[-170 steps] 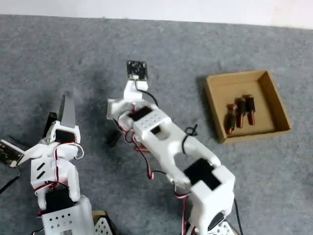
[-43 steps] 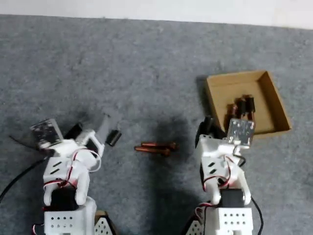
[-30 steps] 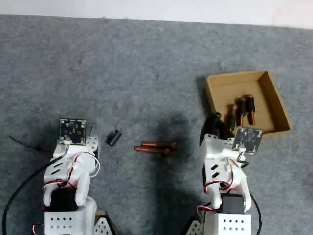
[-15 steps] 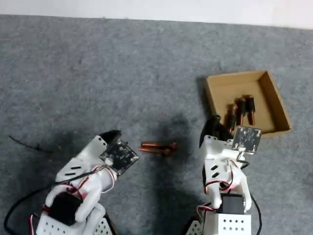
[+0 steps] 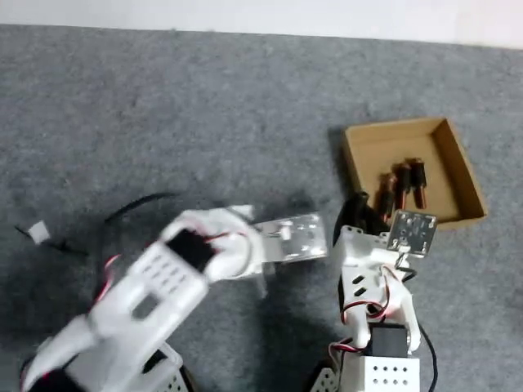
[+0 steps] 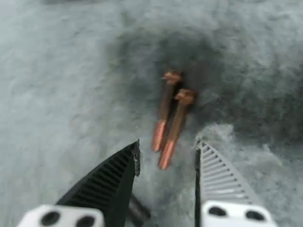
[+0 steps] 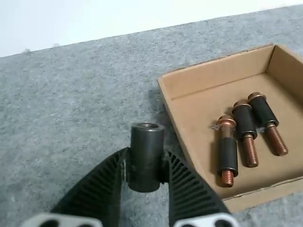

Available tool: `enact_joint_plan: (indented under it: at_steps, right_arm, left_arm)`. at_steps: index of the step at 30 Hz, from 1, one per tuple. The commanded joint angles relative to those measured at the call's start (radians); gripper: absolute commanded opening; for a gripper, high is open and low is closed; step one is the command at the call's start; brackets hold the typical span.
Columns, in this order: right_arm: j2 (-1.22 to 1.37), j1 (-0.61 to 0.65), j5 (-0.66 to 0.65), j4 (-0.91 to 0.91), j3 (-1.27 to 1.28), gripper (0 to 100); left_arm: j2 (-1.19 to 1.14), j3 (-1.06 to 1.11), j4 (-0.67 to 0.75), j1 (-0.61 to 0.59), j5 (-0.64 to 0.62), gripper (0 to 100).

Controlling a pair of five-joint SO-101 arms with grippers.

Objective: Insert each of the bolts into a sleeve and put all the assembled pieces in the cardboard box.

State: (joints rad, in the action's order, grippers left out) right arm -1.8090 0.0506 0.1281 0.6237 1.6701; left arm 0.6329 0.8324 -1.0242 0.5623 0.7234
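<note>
Two copper bolts (image 6: 171, 120) lie side by side on the grey carpet. My left gripper (image 6: 167, 145) hovers open just short of their threaded ends, with nothing between its fingers. A dark sleeve end (image 6: 139, 211) shows on the carpet under that gripper. In the high view the left arm (image 5: 204, 257) stretches across the middle and covers the bolts. My right gripper (image 7: 144, 165) is shut on a black sleeve (image 7: 146, 153), held upright next to the cardboard box (image 7: 215, 78). Three assembled pieces (image 7: 246, 135) lie in the box (image 5: 396, 126).
The right arm's base (image 5: 376, 327) stands at the near edge, in front of the box. A thin black cable lies on the carpet at the far left. Open carpet stretches across the back.
The left arm has swung right over the two bolts, covering them and the loose sleeve in the high view. The right arm has risen and moved beside the box with its sleeve.
</note>
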Motion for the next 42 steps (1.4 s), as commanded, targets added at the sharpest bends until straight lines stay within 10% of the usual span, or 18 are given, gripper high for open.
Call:
enact_joint_plan:
  at_steps: [1,42]
  right_arm:
    - [-0.013,-0.035,0.011,0.001,0.045,0.4]
    - [-0.013,-0.085,0.006,0.05,0.045,0.4]
  left_arm:
    - [-0.243,-0.16,0.026,0.048,0.049,19]
    - [-0.86,-0.481,0.106,0.077,0.127,19]
